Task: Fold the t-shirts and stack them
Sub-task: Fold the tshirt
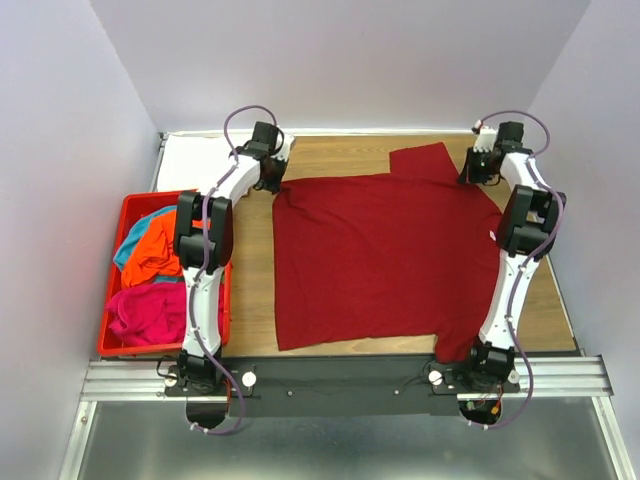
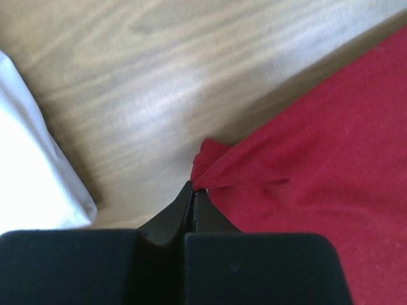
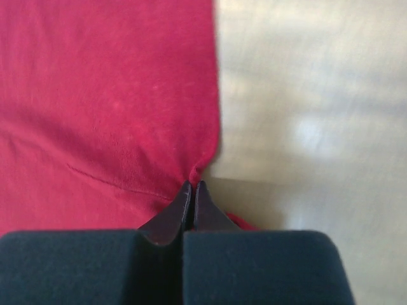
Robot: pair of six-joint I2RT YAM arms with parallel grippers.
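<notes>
A dark red t-shirt (image 1: 380, 260) lies spread flat on the wooden table, one sleeve pointing to the back. My left gripper (image 1: 270, 183) is at its far left corner. In the left wrist view that gripper (image 2: 193, 189) is shut on a bunched tip of the red cloth (image 2: 318, 159). My right gripper (image 1: 477, 176) is at the far right corner. In the right wrist view it (image 3: 193, 185) is shut on the puckered edge of the red shirt (image 3: 108, 95). A white t-shirt (image 1: 190, 160) lies at the back left, beside the left gripper (image 2: 28, 171).
A red plastic bin (image 1: 104, 345) stands at the left edge, holding an orange shirt (image 1: 152, 250), a teal one (image 1: 135, 232) and a magenta one (image 1: 150, 308). Bare wood (image 1: 540, 310) shows right of the red shirt. Walls close in the table.
</notes>
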